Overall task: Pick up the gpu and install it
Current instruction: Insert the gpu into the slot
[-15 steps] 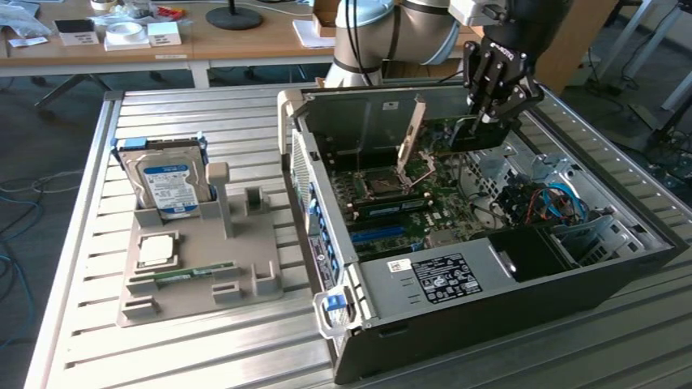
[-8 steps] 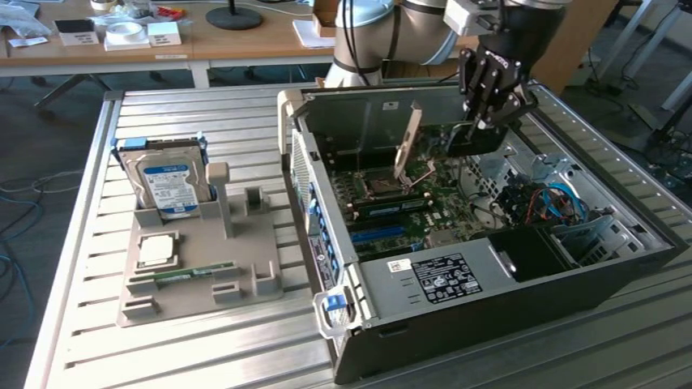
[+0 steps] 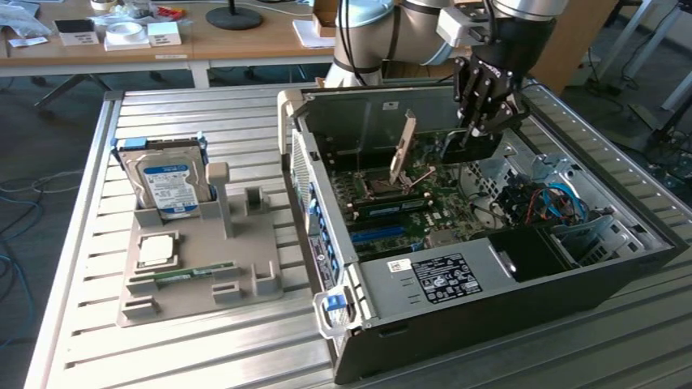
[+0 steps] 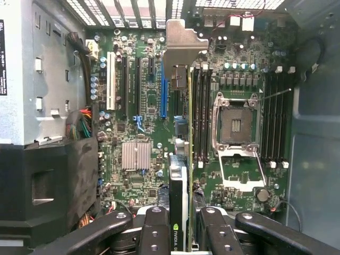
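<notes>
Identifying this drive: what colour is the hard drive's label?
The label is blue and white, clearest in the exterior view.

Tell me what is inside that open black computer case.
A green motherboard with an empty silver processor socket, a finned silver heatsink and blue cables. The black gripper holds a thin dark gpu card edge-on over it; whatever lies directly beneath the card is covered.

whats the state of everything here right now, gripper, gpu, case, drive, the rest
gripper: shut on the gpu
gpu: held on edge over the motherboard; can't tell if it is in a slot
computer case: on its side, open
cpu socket: no chip in it
hard drive: standing upright in the grey holder
memory stick: lying flat in the holder
</notes>
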`<state>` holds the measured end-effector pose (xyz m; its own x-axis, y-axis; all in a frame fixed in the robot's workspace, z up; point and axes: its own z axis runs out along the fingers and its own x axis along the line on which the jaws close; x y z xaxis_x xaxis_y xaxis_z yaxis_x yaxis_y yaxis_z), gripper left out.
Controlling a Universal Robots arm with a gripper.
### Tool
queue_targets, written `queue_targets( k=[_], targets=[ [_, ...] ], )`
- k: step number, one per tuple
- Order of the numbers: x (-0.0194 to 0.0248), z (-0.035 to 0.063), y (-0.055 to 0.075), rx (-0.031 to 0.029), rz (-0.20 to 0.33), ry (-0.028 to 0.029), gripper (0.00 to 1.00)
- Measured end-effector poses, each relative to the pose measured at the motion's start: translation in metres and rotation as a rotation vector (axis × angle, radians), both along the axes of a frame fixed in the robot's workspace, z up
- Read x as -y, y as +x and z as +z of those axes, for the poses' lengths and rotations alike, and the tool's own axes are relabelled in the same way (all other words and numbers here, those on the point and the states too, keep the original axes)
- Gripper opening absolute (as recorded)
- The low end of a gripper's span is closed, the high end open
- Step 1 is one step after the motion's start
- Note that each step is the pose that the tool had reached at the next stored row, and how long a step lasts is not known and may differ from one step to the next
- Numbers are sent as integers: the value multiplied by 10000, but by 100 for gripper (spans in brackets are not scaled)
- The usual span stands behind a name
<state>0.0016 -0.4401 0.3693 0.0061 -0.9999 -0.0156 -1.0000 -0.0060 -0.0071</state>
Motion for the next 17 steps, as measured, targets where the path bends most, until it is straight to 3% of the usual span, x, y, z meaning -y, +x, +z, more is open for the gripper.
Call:
queue_targets(
  k=[13, 17],
  targets=[
    [0, -4, 0, 0, -1, 2, 27],
    [0, -52, -5, 1, -1, 2, 27]
  ],
)
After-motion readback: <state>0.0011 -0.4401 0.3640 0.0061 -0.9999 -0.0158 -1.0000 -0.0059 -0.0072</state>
